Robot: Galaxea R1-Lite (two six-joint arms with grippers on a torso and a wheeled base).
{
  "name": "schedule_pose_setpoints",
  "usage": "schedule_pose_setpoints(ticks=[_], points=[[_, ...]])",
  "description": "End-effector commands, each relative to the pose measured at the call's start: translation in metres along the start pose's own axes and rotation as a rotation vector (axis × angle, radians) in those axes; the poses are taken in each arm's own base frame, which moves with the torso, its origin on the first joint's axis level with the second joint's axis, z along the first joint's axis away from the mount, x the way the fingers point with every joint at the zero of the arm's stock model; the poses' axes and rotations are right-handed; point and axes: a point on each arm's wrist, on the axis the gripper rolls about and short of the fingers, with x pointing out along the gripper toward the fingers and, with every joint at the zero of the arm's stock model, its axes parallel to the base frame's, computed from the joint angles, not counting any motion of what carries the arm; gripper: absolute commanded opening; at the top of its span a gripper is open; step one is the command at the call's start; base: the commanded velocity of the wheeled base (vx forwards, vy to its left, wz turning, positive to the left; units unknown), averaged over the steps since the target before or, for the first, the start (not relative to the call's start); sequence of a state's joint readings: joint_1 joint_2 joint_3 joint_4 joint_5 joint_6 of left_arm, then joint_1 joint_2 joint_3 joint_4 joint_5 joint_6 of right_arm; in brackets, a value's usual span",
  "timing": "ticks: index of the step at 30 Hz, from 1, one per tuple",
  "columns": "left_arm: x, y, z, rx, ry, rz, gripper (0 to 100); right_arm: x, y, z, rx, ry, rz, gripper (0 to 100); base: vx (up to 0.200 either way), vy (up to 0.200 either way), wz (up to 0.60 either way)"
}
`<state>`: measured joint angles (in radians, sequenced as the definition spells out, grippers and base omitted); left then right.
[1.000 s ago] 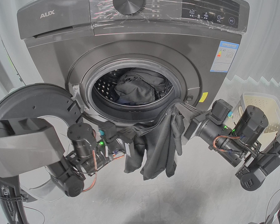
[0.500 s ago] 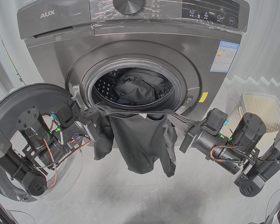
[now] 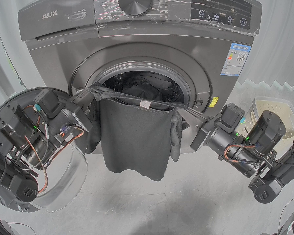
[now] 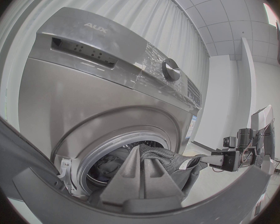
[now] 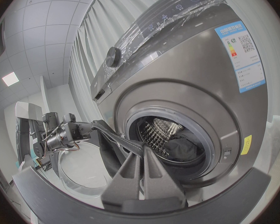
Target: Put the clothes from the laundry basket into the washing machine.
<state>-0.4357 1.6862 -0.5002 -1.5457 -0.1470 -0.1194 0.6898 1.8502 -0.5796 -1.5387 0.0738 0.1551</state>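
The left gripper (image 3: 89, 94) has swung up and left away from the right gripper (image 3: 190, 112), so the dark grey cloth garment (image 3: 134, 137) pinched between them now hangs stretched wide, just in front of the open mouth of the grey front-loading washing machine (image 3: 186, 49), seemingly ready to go in.

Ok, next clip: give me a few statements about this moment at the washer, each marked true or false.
1. The washing machine has its door open. True.
2. The dark garment is held by the left hand alone. False: the right hand grips it too, and it is stretched between them.
3. The dark garment hangs outside the machine, in front of the opening. True.
4. The drum is empty. False: dark clothes lie in it.
5. The laundry basket stands on the robot's left. False: it is on the right, behind the right arm.
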Motion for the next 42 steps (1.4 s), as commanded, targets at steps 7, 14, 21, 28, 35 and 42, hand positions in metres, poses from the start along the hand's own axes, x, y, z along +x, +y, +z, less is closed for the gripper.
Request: schedule_pose_setpoints(ticks=[7, 14, 21, 28, 35, 42], points=[[-0.003, -0.001, 0.004, 0.003, -0.01, 0.0, 0, -0.003, 0.005, 0.02, -0.012, -0.065, 0.016, 0, 0.0, 0.0, 0.0], [-0.006, 0.0, 0.0, 0.002, 0.01, 0.005, 0, -0.003, 0.005, 0.019, -0.012, -0.06, 0.015, 0, 0.0, 0.0, 0.0], [-0.006, 0.0, 0.001, 0.004, 0.007, 0.004, 0, -0.003, 0.004, 0.019, -0.012, -0.062, 0.011, 0, 0.0, 0.0, 0.0], [-0.006, 0.0, 0.002, 0.007, 0.002, 0.003, 0, -0.003, 0.004, 0.021, -0.011, -0.068, 0.011, 0, 0.0, 0.0, 0.0], [-0.006, -0.002, 0.001, 0.003, 0.007, -0.004, 0, -0.003, 0.004, 0.023, -0.012, -0.073, 0.011, 0, 0.0, 0.0, 0.0], [0.005, -0.015, -0.017, -0.015, 0.052, -0.062, 0, -0.006, 0.002, 0.014, 0.006, -0.037, -0.006, 0, 0.0, 0.0, 0.0]])
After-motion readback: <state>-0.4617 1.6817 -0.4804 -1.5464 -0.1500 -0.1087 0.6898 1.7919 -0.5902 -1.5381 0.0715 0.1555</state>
